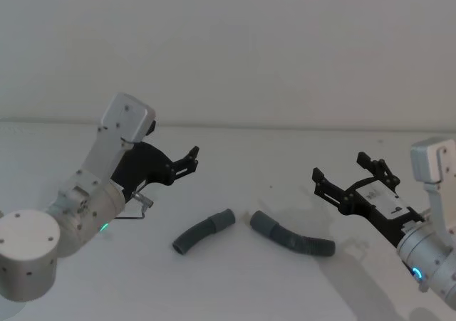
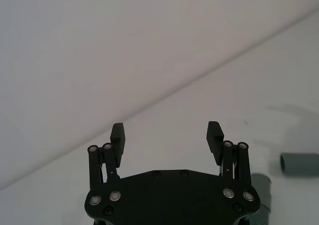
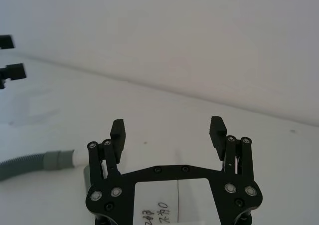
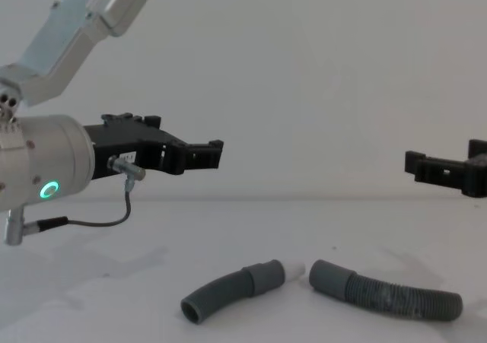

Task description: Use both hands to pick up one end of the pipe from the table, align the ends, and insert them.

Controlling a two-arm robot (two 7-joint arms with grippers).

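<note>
Left claw (image 1: 191,159) hovers released above the white bench (image 1: 285,292). Opposite it, the right claw (image 1: 340,164) hovers released too, grasping nothing. Below and between them two grey ribbed pipe pieces lie flat. The short curved piece (image 4: 228,290) points its white plug tip (image 4: 294,268) at the plain cuff (image 4: 325,273) of the longer piece (image 4: 396,297), just beside it, not touching. Likely best: each claw comes down on a smooth cuff and lifts level so the ends line up. That cuff is the only receptacle, and the plug is not yet in it.
</note>
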